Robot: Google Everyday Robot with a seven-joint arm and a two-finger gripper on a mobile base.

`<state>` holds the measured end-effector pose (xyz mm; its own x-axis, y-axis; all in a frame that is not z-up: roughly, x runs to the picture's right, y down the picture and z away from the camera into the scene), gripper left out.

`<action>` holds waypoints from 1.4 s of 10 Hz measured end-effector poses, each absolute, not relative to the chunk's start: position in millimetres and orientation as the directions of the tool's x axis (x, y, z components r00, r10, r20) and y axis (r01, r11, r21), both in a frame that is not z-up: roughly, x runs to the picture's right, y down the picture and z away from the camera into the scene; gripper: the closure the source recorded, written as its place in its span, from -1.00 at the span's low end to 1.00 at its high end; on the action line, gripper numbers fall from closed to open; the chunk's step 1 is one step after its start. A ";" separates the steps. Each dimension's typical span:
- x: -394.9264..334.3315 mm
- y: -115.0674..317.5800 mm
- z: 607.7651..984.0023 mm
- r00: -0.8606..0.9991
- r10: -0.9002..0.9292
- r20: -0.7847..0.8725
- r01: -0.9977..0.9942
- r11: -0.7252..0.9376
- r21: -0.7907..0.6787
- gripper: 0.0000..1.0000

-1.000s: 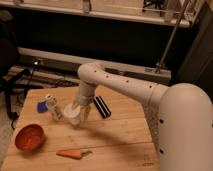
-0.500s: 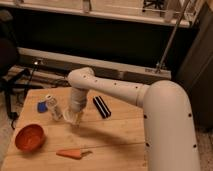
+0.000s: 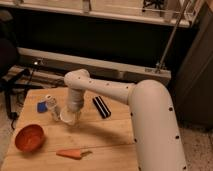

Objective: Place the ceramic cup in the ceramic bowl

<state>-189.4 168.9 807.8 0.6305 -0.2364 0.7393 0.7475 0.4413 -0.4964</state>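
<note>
Though dim — gripper [image 3: 70, 113] over wooden table [image 3: 107, 137]

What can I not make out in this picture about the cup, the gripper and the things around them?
- Camera view: the gripper is at the ceramic cup, over the left half of the table; the wrist hides their contact.
- Whether the cup's base touches the table: cannot tell.
- Blue item beside the bottle: too small to identify.
- Table's near edge: cut off by the picture's bottom edge.
</note>
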 end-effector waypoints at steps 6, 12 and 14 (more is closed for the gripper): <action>-209.9 159.8 742.6 0.516 -0.294 0.804 0.848 0.308 -0.432 1.00; -282.0 171.0 693.0 0.278 -0.435 0.856 0.959 0.083 -0.270 1.00; -313.9 152.3 685.8 0.227 -0.510 0.830 0.974 0.095 -0.208 1.00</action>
<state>-313.9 152.3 685.8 0.2268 -0.5099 0.8298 0.9736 0.0947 -0.2079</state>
